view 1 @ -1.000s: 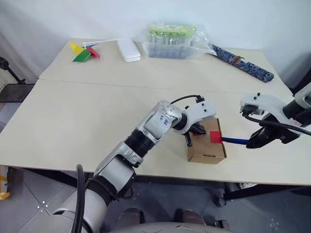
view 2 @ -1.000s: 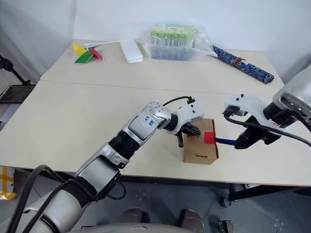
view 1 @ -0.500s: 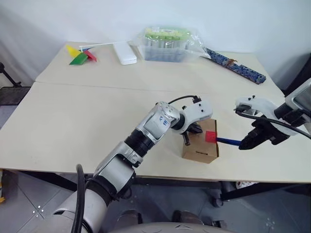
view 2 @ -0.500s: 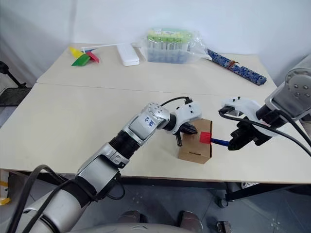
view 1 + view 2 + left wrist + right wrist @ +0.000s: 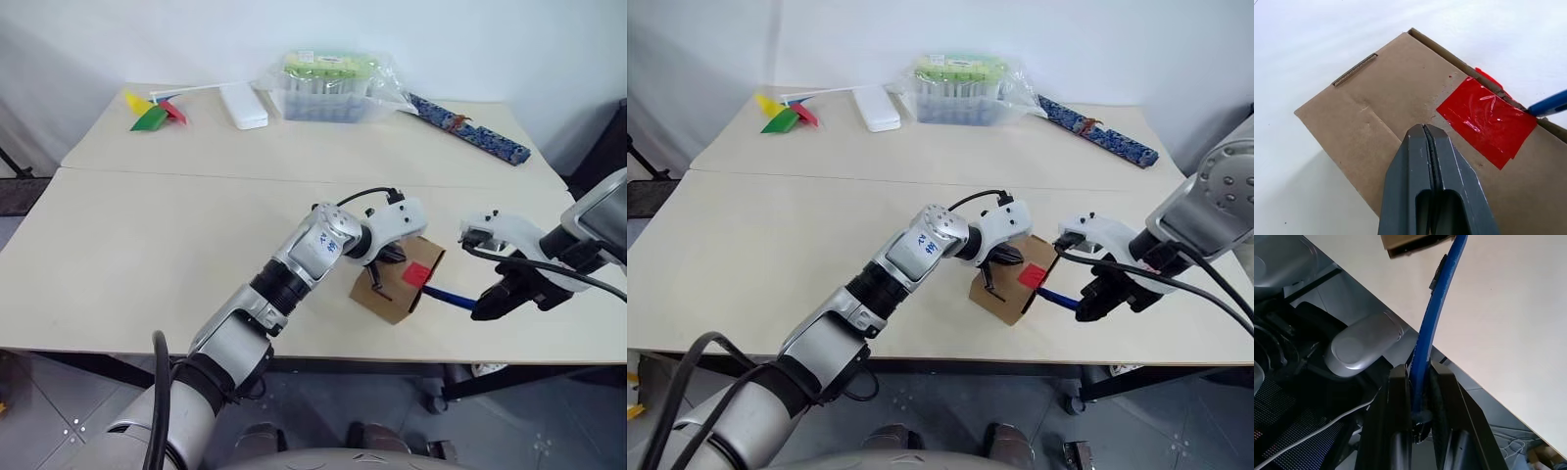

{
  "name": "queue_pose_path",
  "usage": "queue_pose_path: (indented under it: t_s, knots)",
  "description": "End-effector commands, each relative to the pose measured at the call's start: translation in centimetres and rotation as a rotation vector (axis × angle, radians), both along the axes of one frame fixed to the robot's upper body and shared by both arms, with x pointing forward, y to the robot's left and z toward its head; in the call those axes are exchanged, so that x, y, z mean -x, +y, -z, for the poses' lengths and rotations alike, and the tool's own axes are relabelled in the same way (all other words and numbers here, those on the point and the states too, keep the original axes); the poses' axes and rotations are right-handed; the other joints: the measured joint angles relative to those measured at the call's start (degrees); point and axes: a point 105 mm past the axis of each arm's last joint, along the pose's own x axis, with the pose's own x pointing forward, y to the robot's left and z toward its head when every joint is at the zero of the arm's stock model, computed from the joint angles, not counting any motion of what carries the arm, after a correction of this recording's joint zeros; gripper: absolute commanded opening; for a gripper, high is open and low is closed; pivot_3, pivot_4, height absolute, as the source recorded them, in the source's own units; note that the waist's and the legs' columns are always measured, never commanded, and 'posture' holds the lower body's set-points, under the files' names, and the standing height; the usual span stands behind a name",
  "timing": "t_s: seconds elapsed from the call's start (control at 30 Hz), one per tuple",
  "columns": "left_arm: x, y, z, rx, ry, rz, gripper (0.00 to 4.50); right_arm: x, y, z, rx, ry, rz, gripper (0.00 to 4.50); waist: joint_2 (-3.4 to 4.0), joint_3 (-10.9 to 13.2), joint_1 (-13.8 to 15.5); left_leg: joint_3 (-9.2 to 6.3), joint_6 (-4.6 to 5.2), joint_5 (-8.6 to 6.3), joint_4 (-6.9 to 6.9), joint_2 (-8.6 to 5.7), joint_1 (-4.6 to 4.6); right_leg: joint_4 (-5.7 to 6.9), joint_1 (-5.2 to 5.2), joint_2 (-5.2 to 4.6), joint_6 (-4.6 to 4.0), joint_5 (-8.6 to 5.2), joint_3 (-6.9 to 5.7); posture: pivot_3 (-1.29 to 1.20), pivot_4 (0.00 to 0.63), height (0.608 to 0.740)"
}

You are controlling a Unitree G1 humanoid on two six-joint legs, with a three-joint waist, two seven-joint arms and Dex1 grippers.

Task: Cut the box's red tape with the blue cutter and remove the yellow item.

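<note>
While the head views give the whole layout, the wrist views fill in the grip details. The box (image 5: 397,279) sits near the front edge of the table (image 5: 147,235), right of centre, turned at an angle and tipped a bit. The left gripper (image 5: 1426,134) has its fingers pinched fully together, and the left wrist view shows them pressed down on the brown lid beside the red tape (image 5: 1486,120); from the head views you'd only see the wrist hunched over the box. The right gripper (image 5: 1419,377) is clamped on the blue cutter (image 5: 1437,318), plain in the right wrist view, with the stick running up to the box edge. The left wrist view shows the cutter's tip touching the tape's edge. Far side of the table: a pinwheel (image 5: 152,108) on the left, a white case (image 5: 243,104), a bagged tub (image 5: 328,83) and a patterned strip (image 5: 470,127) on the right.
</note>
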Motion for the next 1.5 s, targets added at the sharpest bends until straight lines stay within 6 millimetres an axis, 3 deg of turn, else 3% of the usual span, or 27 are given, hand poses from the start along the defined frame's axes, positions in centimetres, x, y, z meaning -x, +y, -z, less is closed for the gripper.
queue_pose_path:
  t_s: [0.03,0.13,0.3,0.6,0.87,1.03,1.17,1.5]
  knots:
    - [-0.6,2.3,4.4,-0.15,0.054,-0.099,0.01,2.1,2.5,1.2,-0.109,0.164,-0.109,0.14,-0.01,0.0,-0.11,0.01,0.0,0.0,0.0,0.0,0.0,0.0,0.0,0.0,0.0,0.0,0.0,0.0,0.15,0.74]
    - [-0.8,2.8,4.5,-0.157,0.049,-0.11,0.01,1.8,2.6,0.8,-0.118,0.137,-0.115,0.14,0.04,0.0,-0.3,0.03,0.01,0.0,0.0,0.02,0.01,0.01,0.0,0.02,0.0,0.0,0.0,0.0,0.15,0.74]
    - [-1.2,3.2,4.5,-0.159,0.042,-0.126,0.01,3.1,3.9,-0.8,-0.192,0.117,-0.218,0.14,0.26,0.13,-0.22,0.03,0.02,-0.01,0.0,0.03,0.0,0.02,-0.05,0.02,-0.02,-0.01,0.04,0.0,0.15,0.74]
    - [-1.1,2.9,4.7,-0.157,0.041,-0.121,0.01,5.1,4.3,-2.0,-0.237,0.102,-0.321,0.14,0.83,0.51,0.02,0.08,0.08,0.15,0.0,0.0,-0.2,-0.02,-0.22,0.06,-0.01,-0.01,-0.02,0.0,0.15,0.74]
    - [-0.9,2.9,4.8,-0.156,0.043,-0.112,0.01,4.5,3.8,-3.6,-0.266,-0.007,-0.333,0.14,0.93,0.82,0.27,0.17,0.16,0.12,0.07,-0.2,-0.34,-0.15,-0.27,-0.08,0.14,0.08,-0.02,0.0,0.15,0.74]
    - [-0.9,3.3,4.9,-0.16,0.048,-0.113,0.01,1.7,1.6,-4.3,-0.212,-0.226,-0.288,0.14,0.9,0.83,0.19,0.19,0.12,0.11,0.06,-0.2,-0.35,-0.16,-0.27,0.0,0.16,0.09,-0.05,0.0,0.15,0.74]
    - [-1.1,3.9,5.0,-0.165,0.053,-0.124,0.01,-0.9,-1.4,-4.9,-0.14,-0.375,-0.213,0.14,1.0,0.89,-0.01,0.35,0.05,0.09,0.06,-0.22,-0.34,-0.09,-0.34,0.21,0.2,0.11,-0.04,0.0,0.15,0.74]
    - [-1.5,5.4,5.0,-0.183,0.061,-0.149,0.01,-1.3,-6.0,-7.3,-0.043,-0.511,-0.143,0.14,1.18,0.98,-0.35,0.44,0.09,0.21,0.06,-0.07,-0.27,-0.01,-0.4,0.44,0.17,0.09,0.07,0.0,0.15,0.74]
